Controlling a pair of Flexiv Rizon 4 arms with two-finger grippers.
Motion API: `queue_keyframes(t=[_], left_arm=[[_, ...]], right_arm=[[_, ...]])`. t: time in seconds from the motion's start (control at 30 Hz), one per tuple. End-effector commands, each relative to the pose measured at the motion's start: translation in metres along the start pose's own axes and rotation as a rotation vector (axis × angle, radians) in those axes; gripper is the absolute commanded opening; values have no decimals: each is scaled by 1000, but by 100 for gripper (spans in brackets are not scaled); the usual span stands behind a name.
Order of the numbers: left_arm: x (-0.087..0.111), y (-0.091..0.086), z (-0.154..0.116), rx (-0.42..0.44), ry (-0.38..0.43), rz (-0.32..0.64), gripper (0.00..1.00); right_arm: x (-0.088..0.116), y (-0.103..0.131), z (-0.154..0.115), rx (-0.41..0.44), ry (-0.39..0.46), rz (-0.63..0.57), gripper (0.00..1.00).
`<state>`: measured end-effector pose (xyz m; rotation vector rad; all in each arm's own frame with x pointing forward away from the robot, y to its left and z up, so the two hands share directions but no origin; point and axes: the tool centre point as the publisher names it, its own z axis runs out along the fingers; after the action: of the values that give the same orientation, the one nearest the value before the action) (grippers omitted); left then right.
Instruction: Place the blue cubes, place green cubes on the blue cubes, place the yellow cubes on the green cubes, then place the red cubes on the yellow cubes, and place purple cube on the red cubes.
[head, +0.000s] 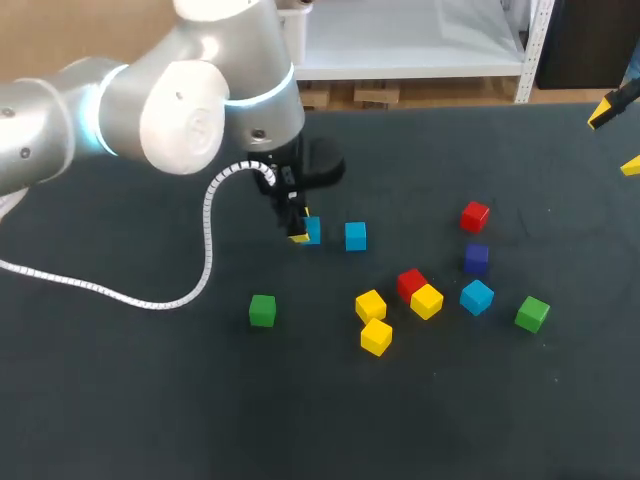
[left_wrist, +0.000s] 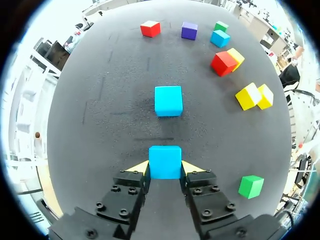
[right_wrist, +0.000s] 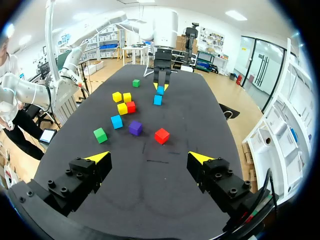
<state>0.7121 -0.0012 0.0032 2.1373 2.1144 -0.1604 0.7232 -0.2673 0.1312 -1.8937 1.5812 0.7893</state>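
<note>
Left fingers (left_wrist: 139, 168) are pinching a blue cube (left_wrist: 165, 161) down near the desk (left_wrist: 100, 100), just short of the second blue cube (left_wrist: 168, 100). Right fingers (right_wrist: 98, 157) are hanging spread and empty, well away from that second cube. I'm worrying about the release: if one finger is sticking as they open, it could be dragging the held cube crooked or into the second one.

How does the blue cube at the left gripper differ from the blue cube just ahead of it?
The held blue cube sits between the left gripper's fingers, touched from both sides; the free blue cube stands alone, untouched. In the head view the gripper hides part of the held cube; the free one shows whole. Both are the same blue and seem equal in size.
</note>
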Motion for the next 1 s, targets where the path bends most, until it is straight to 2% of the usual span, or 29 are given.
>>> queue_keyframes(t=[0.03,0.5,1.0], left_arm=[[-5,3,4,3,10,-5,0],[-17,0,10,-5,17,4,0],[-21,-2,12,0,17,3,0]], right_arm=[[0,1,0,3,0,-1,100],[0,1,0,3,0,-1,100],[0,1,0,3,0,-1,100]])
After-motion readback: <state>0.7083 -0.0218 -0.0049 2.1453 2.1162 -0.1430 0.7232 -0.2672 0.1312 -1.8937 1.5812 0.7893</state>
